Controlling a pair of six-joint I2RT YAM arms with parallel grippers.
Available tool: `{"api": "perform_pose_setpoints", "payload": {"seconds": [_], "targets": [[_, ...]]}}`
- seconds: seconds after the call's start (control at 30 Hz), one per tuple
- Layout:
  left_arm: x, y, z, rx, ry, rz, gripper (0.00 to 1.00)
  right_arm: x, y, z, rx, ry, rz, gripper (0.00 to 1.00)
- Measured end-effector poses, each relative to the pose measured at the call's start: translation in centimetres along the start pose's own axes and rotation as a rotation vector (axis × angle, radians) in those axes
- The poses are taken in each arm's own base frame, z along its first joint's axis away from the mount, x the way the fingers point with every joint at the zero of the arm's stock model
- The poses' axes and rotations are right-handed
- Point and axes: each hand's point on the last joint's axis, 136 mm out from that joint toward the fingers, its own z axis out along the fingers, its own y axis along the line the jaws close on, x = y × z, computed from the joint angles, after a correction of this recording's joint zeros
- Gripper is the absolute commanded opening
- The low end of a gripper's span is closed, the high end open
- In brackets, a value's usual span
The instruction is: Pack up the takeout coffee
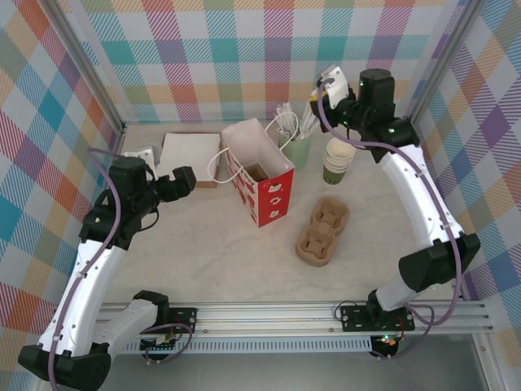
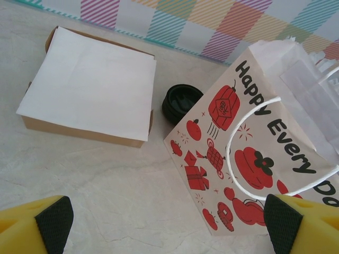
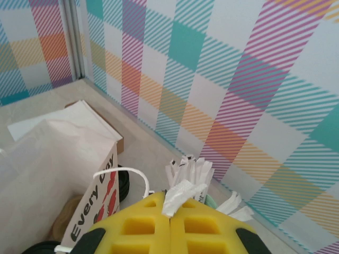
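The takeout coffee is hidden. The red-printed paper bag (image 1: 260,194) stands open mid-table, something brown inside it. My left gripper (image 1: 186,181) hovers open just left of the bag (image 2: 249,132), with nothing between its fingertips (image 2: 53,222). My right gripper (image 1: 317,104) is up at the back, above the pale green pot of stirrers (image 1: 298,148). In the right wrist view it (image 3: 170,209) is shut on a white paper-wrapped stirrer (image 3: 183,193) that pokes out between the yellow fingers. A round black lid (image 2: 181,102) sits on the table behind the bag; I see no cup under it.
A flat box with a white top (image 1: 191,155) lies left of the bag. A stack of lidless green cups (image 1: 338,160) stands right of the pot. A brown pulp two-cup carrier lies in front on the right. Plaid walls close the back and both sides.
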Motion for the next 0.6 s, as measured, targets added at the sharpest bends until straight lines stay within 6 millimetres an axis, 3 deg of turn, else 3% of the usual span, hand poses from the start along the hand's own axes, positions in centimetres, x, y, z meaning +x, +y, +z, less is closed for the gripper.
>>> {"api": "perform_pose_setpoints", "payload": {"seconds": [0.2, 0.37, 0.6], "targets": [[0.8, 0.4, -0.1, -0.001, 0.0, -0.007, 0.95, -4.2, 1.0, -5.2, 0.02, -0.091, 0.046, 0.0], [1.8, 1.0, -0.1, -0.013, 0.008, -0.023, 0.95, -7.3, 3.9, -8.5, -0.036, -0.167, 0.059, 0.0], [2.2, 1.5, -0.6, -0.026, -0.008, -0.03, 0.95, -9.5, 9.0, -9.6, -0.175, -0.219, 0.062, 0.0]]}}
